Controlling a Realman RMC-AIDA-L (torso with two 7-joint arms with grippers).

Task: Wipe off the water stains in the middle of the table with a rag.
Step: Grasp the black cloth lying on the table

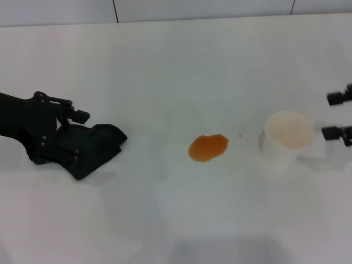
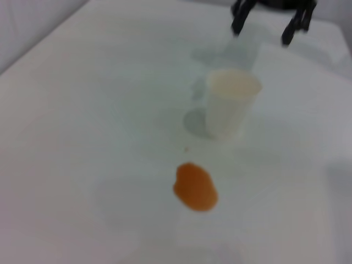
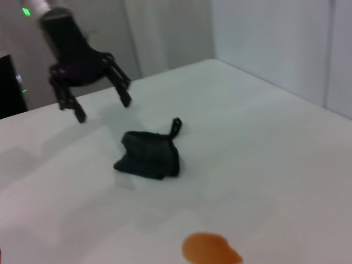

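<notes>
1. We see the left gripper (image 1: 69, 135) at the left side of the table (image 1: 165, 66), its black fingers spread apart. The right wrist view shows it raised above the surface, with nothing between the fingers.
2. The rag (image 1: 93, 147) lies on the table just by that gripper, a dark rumpled heap. In the head view the gripper overlaps its left part. In the right wrist view the rag (image 3: 149, 154) sits on the white surface apart from the fingertips above it.
3. To the right of the rag, near the middle of the table, we find the water stains (image 1: 208, 147): a single glossy orange-brown puddle of irregular oval outline. It lies well apart from the rag, with bare white surface between them.
4. Farther right stands a white cup (image 1: 287, 140), upright and close to the puddle without touching it.
5. The right gripper (image 1: 340, 115) is at the far right edge, just beside the cup. Its two dark fingers stand apart, and in the left wrist view they hang above the table beyond the cup, holding nothing.
</notes>
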